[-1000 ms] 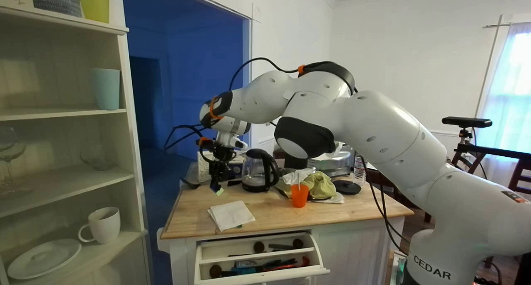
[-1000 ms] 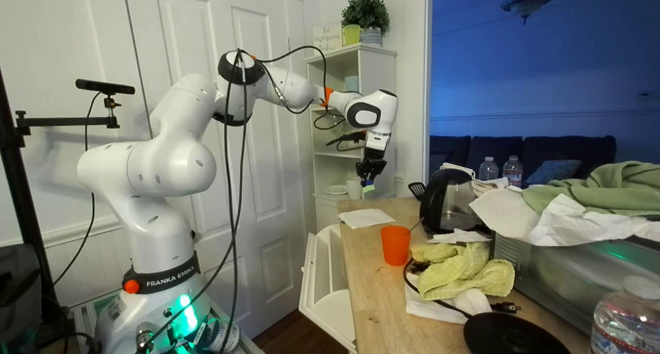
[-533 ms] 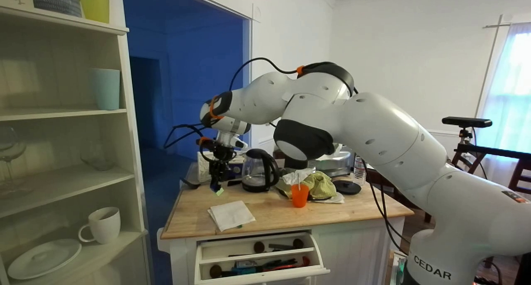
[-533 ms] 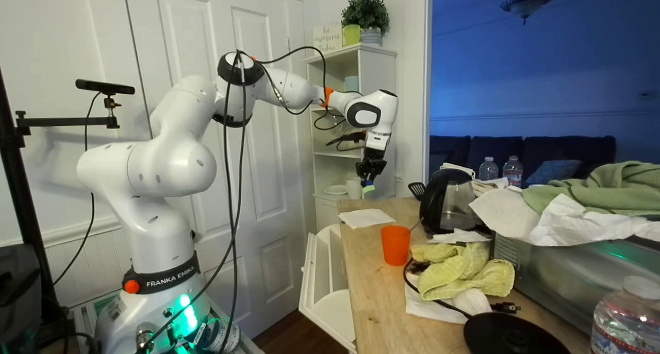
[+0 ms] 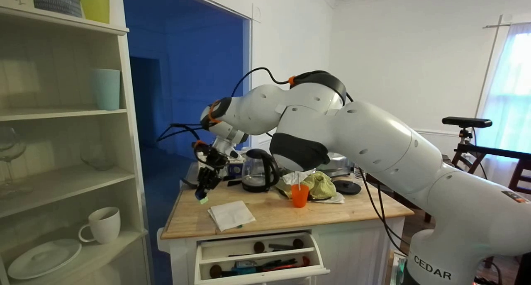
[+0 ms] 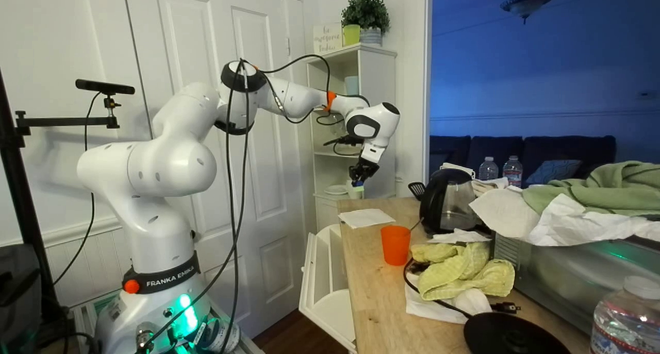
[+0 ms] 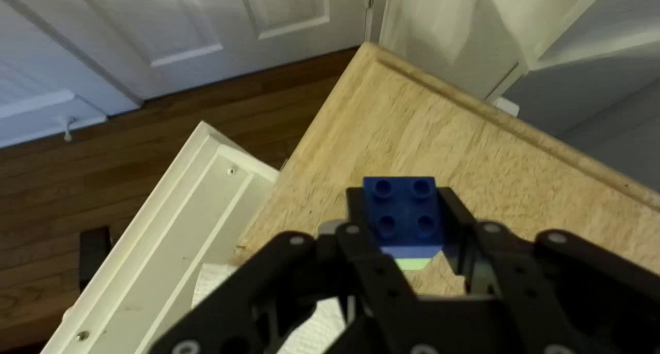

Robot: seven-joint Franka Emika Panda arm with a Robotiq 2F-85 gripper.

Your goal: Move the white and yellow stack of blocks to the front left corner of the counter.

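Observation:
My gripper (image 7: pixel 405 215) is shut on a small stack of blocks, a blue block (image 7: pixel 403 209) with studs above a light green layer (image 7: pixel 412 264). The frames show no white and yellow stack. The held stack also shows in both exterior views (image 5: pixel 202 197) (image 6: pixel 358 185), with the gripper (image 5: pixel 200 191) (image 6: pixel 357 179) above it. The gripper is tilted and holds the stack above the wooden counter top (image 5: pixel 265 212). In the wrist view a corner of the counter (image 7: pixel 402 122) lies beyond the stack. The stack's sides are partly hidden by the fingers.
A folded white napkin (image 5: pixel 231 215) lies near the stack. An open drawer (image 5: pixel 265 277) juts from the counter's front. An orange cup (image 5: pixel 299 196), a kettle (image 5: pixel 254 181) and a yellow-green cloth (image 5: pixel 321 185) stand farther along. A white shelf unit (image 6: pixel 379 112) stands beyond the counter.
The arm has lowered a little and the wrist has tilted. The gripper with the stack has swung left in both exterior views, toward the counter's left edge. The grip is unchanged.

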